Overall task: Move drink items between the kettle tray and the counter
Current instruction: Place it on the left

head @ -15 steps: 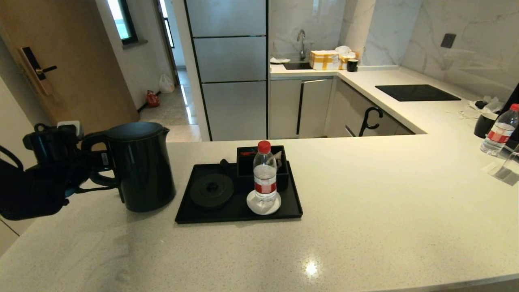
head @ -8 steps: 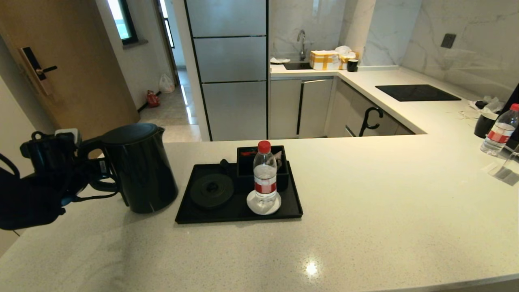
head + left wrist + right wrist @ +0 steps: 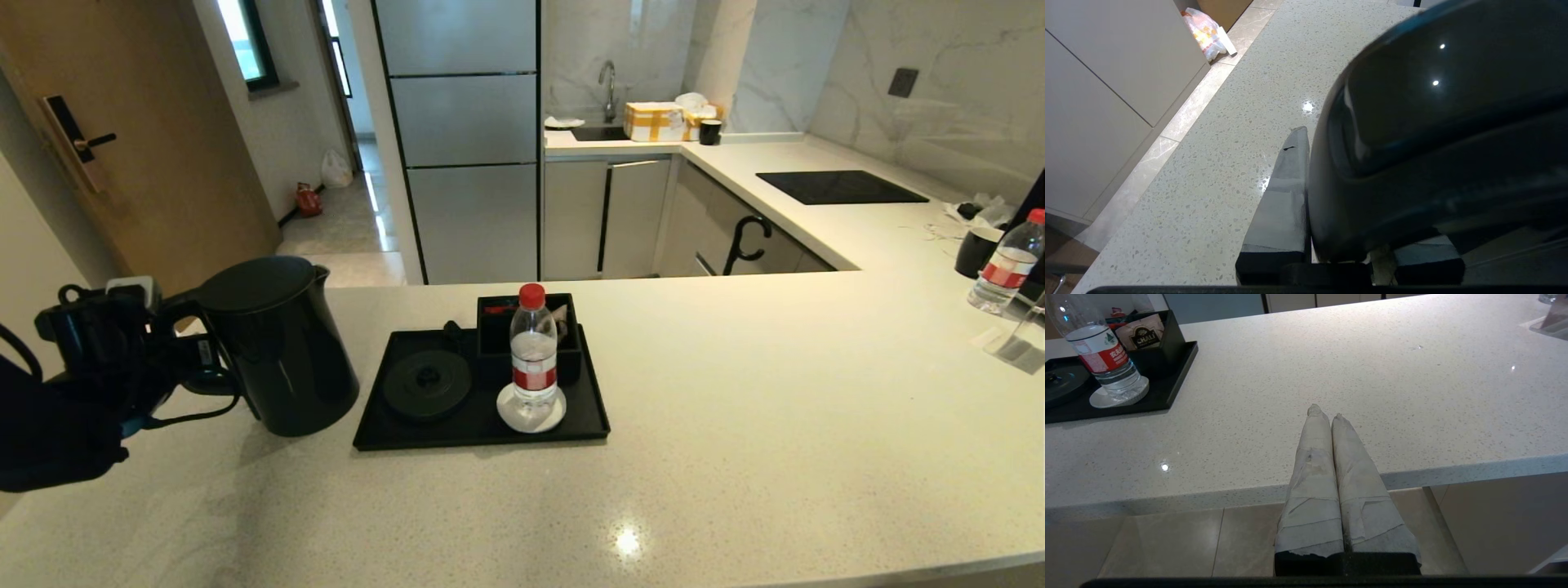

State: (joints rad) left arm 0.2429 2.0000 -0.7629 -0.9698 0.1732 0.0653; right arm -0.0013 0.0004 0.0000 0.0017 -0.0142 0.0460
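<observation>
The tall black kettle (image 3: 277, 351) leans slightly, just left of the kettle tray (image 3: 482, 431), with its bottom at the counter (image 3: 735, 392); I cannot tell whether it touches. My left gripper (image 3: 194, 359) is shut on its loop handle (image 3: 1433, 143), and one taped finger (image 3: 1286, 196) presses the handle's side. On the tray, the round kettle base (image 3: 426, 384) is bare and the water bottle (image 3: 533, 351) stands upright on the white coaster (image 3: 513, 418), in front of the compartment box (image 3: 490, 343). My right gripper (image 3: 1327, 412) is shut and empty at the counter's front edge, out of the head view.
A second water bottle (image 3: 1006, 265) and a black mug (image 3: 976, 249) stand at the far right of the counter. The black cooktop (image 3: 841, 186) lies behind them. The counter's left edge drops off near my left arm.
My left gripper has lowered with the kettle. The kettle has come down toward the counter and tilted a little, its top leaning left. The bottle and tray have not moved.
</observation>
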